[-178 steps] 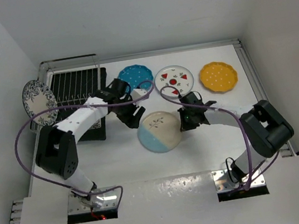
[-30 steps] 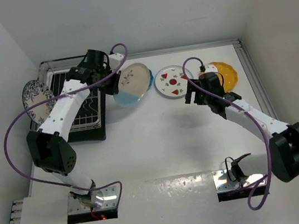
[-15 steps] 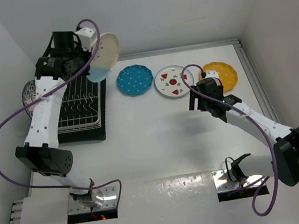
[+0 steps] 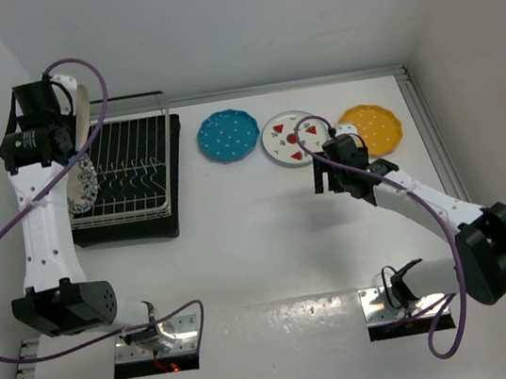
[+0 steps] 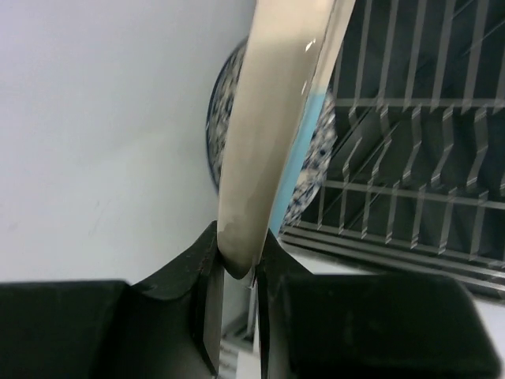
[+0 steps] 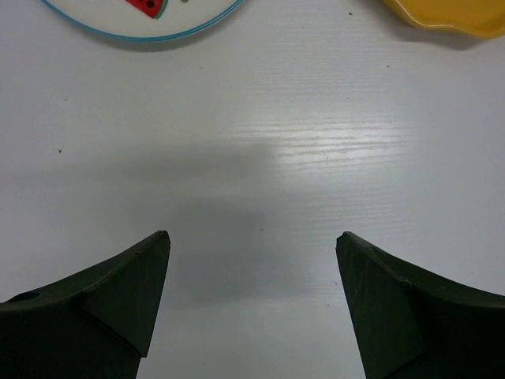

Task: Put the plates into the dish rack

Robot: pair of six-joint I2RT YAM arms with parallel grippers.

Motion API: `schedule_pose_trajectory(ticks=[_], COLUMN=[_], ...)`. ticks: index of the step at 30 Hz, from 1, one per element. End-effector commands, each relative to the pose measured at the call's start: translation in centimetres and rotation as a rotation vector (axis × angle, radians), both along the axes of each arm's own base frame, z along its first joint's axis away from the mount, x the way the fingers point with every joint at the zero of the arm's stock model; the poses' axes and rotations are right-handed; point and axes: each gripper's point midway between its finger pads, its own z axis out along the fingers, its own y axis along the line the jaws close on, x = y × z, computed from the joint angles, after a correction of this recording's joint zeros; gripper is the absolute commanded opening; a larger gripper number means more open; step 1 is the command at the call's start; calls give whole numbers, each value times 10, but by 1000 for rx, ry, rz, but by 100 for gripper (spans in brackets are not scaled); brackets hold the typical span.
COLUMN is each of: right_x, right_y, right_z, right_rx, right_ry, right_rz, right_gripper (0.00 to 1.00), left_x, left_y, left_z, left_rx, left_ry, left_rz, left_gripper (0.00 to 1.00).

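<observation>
White table point(image 4: 271, 244), plate point(image 5: 272, 118) in left tool point(image 5: 237, 264)

The overhead view looks down from high behind the near edge across the whole counter point(image 4: 261, 245). The left wrist view sits close, facing the dish rack point(image 5: 410, 158) (seen overhead too); the right wrist view faces straight down, near the counter.

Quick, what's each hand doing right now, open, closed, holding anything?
Left hand: closed on the rim of the blue-and-cream plate.
Right hand: open, holding nothing.
</observation>
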Motion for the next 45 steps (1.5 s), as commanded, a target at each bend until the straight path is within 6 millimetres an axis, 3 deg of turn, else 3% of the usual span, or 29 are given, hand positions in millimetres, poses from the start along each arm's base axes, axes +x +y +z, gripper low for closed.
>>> schedule_pose_trajectory(ticks=[1, 2, 5, 8, 13, 18, 22, 27, 31, 37, 38, 41, 42, 45], right_x=[13, 15, 20, 18, 12, 8, 6, 4, 4, 6, 6, 6, 5, 5], right_y=[19, 21, 31, 31, 32, 26, 24, 22, 22, 24, 22, 23, 25, 25], right_z=[16, 16, 25, 22, 20, 20, 18, 21, 24, 24, 24, 22, 20, 17], right_rx=[7, -1, -4, -24, -39, -48, -54, -56, -59, -55, -58, -58, -56, -54], right_ry=[-15, -7, -6, 13, 15, 3, 5, -13, -26, -33, -33, -24, -21, -15], right_rz=[74, 79, 105, 108, 124, 118, 118, 121, 128, 140, 133, 137, 145, 148], right_gripper=[85, 85, 85, 85, 85, 85, 85, 85, 85, 85, 85, 85, 85, 85], left_x=[-1, -3, -1, 0, -3, 3, 2, -12, -18, -22, -22, -23, -24, -22], left_y=[31, 44, 52, 55, 70, 61, 62, 78, 76, 75, 75, 76, 75, 77], left_z=[44, 35, 30, 2, -25, -40, -40, -73, -102, -113, -113, -110, -111, -100], left_rx=[82, 87, 51, -1, -15, -73, -88, -116, -198, -263, -263, -257, -260, -245], left_ry=[-197, -177, -183, -134, -103, -98, -108, -53, -20, -25, -25, -25, -17, -37], left_rz=[79, 106, 82, 64, 84, 34, 59, 156, 187, 223, 223, 230, 231, 223], left_gripper=[0, 0, 0, 0, 0, 0, 0, 0, 0, 0, 1, 23, 38, 45])
